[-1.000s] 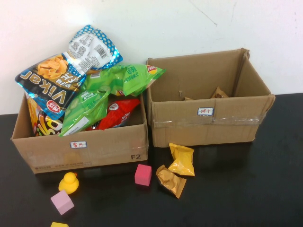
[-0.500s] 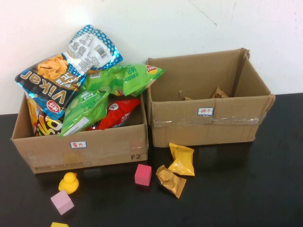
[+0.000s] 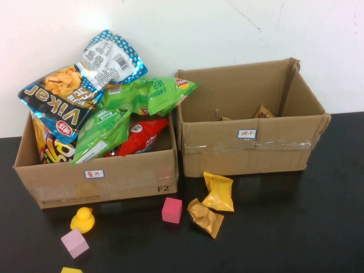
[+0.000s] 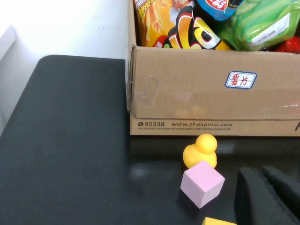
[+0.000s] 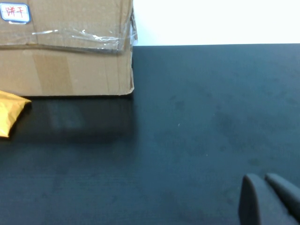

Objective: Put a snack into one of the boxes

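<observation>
Two small snack packets lie on the black table in front of the right box: a yellow one (image 3: 218, 191) and a golden-brown one (image 3: 205, 217). The yellow one's edge (image 5: 10, 113) shows in the right wrist view. The left box (image 3: 102, 181) (image 4: 197, 101) is heaped with chip bags (image 3: 79, 79). Inside the right box (image 3: 250, 149) (image 5: 65, 70) lie a few small packets (image 3: 263, 112). Neither arm appears in the high view. My left gripper (image 4: 267, 194) is shut and empty, high above the table. In front of the boxes, my right gripper (image 5: 268, 197) is shut and empty.
On the table before the left box sit a yellow rubber duck (image 3: 83, 219) (image 4: 200, 150), a light pink cube (image 3: 74, 243), a magenta cube (image 3: 172, 210) and a yellow block (image 3: 71, 270) (image 4: 219, 221) at the near edge. A white wall stands behind the boxes.
</observation>
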